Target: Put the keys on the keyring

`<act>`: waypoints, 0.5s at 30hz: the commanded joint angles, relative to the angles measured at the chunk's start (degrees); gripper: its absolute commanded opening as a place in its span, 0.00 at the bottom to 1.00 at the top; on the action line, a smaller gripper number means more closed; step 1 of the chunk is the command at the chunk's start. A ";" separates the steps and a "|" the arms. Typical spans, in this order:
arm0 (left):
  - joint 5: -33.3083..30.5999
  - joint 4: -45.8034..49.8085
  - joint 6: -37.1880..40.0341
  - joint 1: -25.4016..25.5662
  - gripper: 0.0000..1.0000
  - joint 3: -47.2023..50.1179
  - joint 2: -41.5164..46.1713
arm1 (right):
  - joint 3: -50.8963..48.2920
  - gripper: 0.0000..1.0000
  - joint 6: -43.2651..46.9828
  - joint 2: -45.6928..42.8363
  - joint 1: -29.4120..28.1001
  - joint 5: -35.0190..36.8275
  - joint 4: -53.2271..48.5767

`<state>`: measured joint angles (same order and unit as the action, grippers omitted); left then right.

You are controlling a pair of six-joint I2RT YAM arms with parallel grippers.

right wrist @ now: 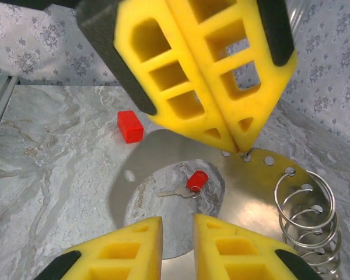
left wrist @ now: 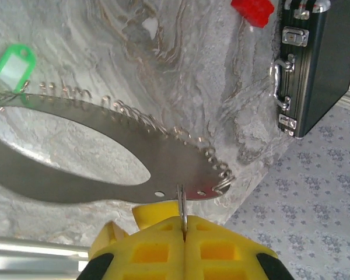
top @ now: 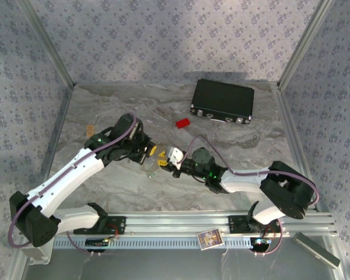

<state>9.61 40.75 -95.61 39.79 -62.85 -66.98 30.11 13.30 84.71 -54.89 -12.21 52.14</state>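
Right now the left fingers [left wrist: 189, 236] are pressed fully together on a small wire ring threaded through the rim of the keyring [left wrist: 163, 160], pinching the thin metal edge-on between their yellow tips. The keyring is a flat, shiny silver hoop with a wide oval opening (a row of small holes runs along its rim). Separate small wire rings are threaded through some of those holes. The hoop sits over the middle of the grey marbled surface [top: 251, 146], and its shadow falls on the stone below.

The right fingers [right wrist: 151, 234] face the left ones across the hoop and stand partly open, with a clear gap between them. The near rim of the keyring shows in that gap. Nothing looks clamped there, though I cannot tell whether either finger touches the metal.

The red key [right wrist: 196, 179] lies on the surface, seen through the hoop's opening, with its short blade pointing left in the right wrist view. The green key [left wrist: 13, 65] lies just beside the outer rim on the side with the wire rings. Whether it touches the rim I cannot tell.

A red block [top: 182, 122] rests farther back, between the fingers and the black case [top: 221, 100], which lies flat at the back edge of the surface.
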 commanded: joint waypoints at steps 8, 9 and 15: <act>6.83 4.96 -15.02 3.18 0.00 -4.00 -0.98 | -2.07 0.26 2.98 3.71 -2.06 5.44 9.87; 6.90 5.64 -15.41 3.67 0.00 -4.37 -1.17 | -2.56 0.27 2.96 3.85 -2.14 5.99 10.85; 7.11 7.40 -16.66 4.59 0.00 -4.38 -0.87 | -6.24 0.31 2.27 3.86 -1.27 3.10 16.14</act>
<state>13.76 44.14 -99.88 43.97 -65.17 -68.31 25.30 15.44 88.18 -56.64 -8.32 62.98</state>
